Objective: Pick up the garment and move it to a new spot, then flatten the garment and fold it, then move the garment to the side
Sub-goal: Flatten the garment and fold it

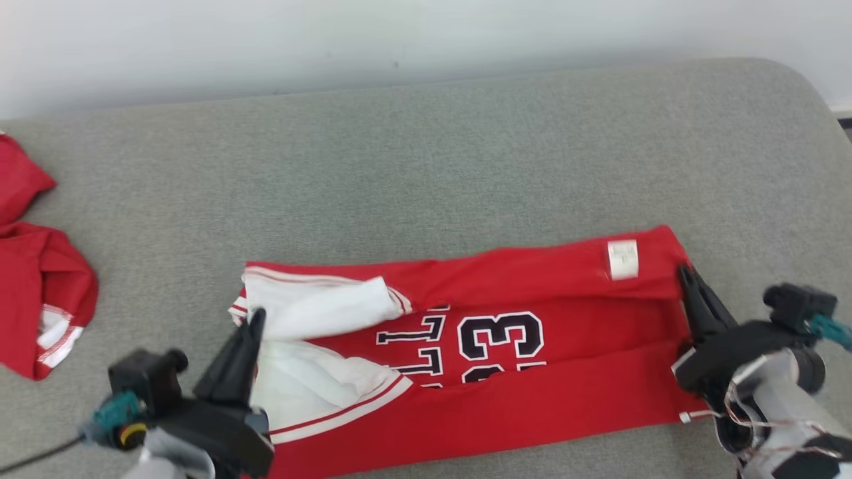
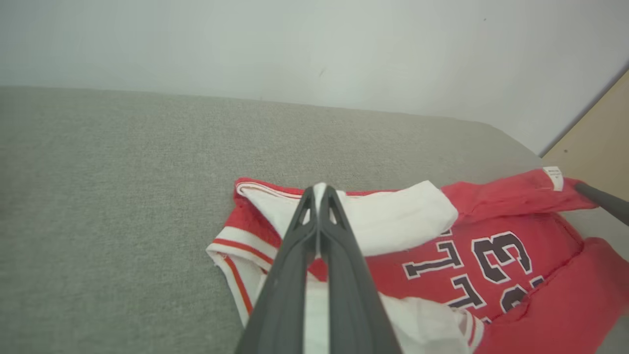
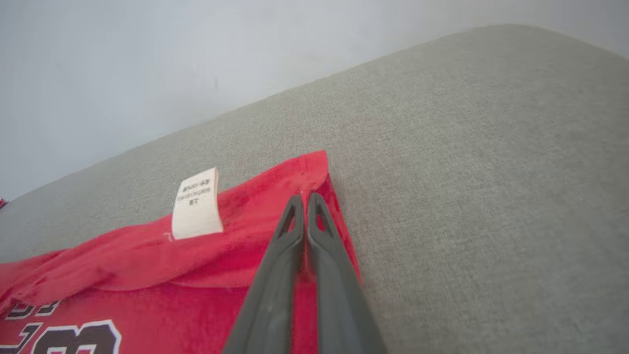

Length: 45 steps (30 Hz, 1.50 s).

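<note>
your garment lies stretched along the near edge of the grey cushion; left hand is clenched on its white sleeve toward the cushion's left, right hand on the red hem toward its right, likely to hold the folded strip taut

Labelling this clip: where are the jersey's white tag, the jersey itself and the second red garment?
white tag (image 1: 622, 259), head view, label's middle.
red jersey (image 1: 532, 406), head view, near folded flap.
second red garment (image 1: 40, 286), head view, red body.
</note>
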Available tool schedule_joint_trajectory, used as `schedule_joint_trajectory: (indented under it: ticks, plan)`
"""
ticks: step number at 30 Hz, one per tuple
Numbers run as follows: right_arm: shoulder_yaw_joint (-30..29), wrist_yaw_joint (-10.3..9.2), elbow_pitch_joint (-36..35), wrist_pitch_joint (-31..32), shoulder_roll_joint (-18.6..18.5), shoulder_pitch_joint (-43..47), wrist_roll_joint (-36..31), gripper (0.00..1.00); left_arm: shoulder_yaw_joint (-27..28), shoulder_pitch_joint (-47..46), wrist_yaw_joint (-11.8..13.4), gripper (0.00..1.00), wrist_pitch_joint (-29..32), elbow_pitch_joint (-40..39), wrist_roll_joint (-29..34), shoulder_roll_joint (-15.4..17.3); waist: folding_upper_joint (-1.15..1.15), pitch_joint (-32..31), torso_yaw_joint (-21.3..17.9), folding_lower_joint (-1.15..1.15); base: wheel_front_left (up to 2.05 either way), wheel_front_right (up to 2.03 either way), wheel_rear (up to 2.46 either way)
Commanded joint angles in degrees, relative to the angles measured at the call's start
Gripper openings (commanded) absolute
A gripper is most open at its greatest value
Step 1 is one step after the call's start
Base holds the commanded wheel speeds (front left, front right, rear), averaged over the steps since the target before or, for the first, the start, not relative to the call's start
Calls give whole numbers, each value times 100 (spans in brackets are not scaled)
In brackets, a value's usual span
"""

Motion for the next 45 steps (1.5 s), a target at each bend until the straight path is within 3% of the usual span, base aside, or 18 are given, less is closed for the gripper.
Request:
schedule_joint_trajectory:
  ticks: [1, 11, 17, 18, 19, 20, 25, 31, 36, 45]
  plan:
    - [-119, -14, -73, -17, -61, 179, 74, 0, 8, 245, 74, 0, -45, -117, -97, -46, 1, -108, 122, 2, 0, 0, 0]
    - [-469, -14, -336, 80, -65, 862, 84, 0, -2, 955, 231, 0, -97, -84, -121, -317, 1, -188, 177, 2, 0, 0, 0]
    - [-656, -14, -420, 255, 17, 1109, -24, 0, -16, 1143, 182, 0, -106, 215, -14, -452, 1, -272, 190, 2, 0, 0, 0]
    - [-699, -14, -419, 263, 28, 1144, -48, 17, -22, 1148, 207, 0, -108, 280, 29, -473, 1, -287, 199, 2, 0, 0, 0]
    - [-732, -14, -426, 267, 44, 1173, -73, 47, -32, 1131, 232, 41, -111, 319, 96, -480, 1, -299, 203, 2, 0, 0, 0]
    - [-759, -14, -424, 294, 64, 1203, -98, 100, -19, 1103, 250, 100, -114, 348, 172, -501, 1, -312, 211, 2, 0, 0, 0]
    - [-1032, -14, -584, 281, 100, 1271, -139, 100, 520, 1102, 474, 100, -115, 85, 897, -649, 1, -381, 260, 2, 0, 0, 0]
    - [-1242, -14, -649, 541, 37, 1306, -334, 100, 1771, 1475, 698, 100, -112, -545, 1936, -1019, 1, -486, 365, 2, 0, 0, 0]
    - [-1329, -14, -320, 983, 75, 1176, -639, 100, 2441, 1870, 678, 100, -112, -795, 2575, -1324, 1, -571, 498, 2, 0, 0, 0]
    - [-1436, -14, 276, 1428, 202, 1110, -915, 100, 2936, 2280, 532, 100, -112, -765, 3331, -1620, 1, -652, 672, 2, 0, 0, 0]
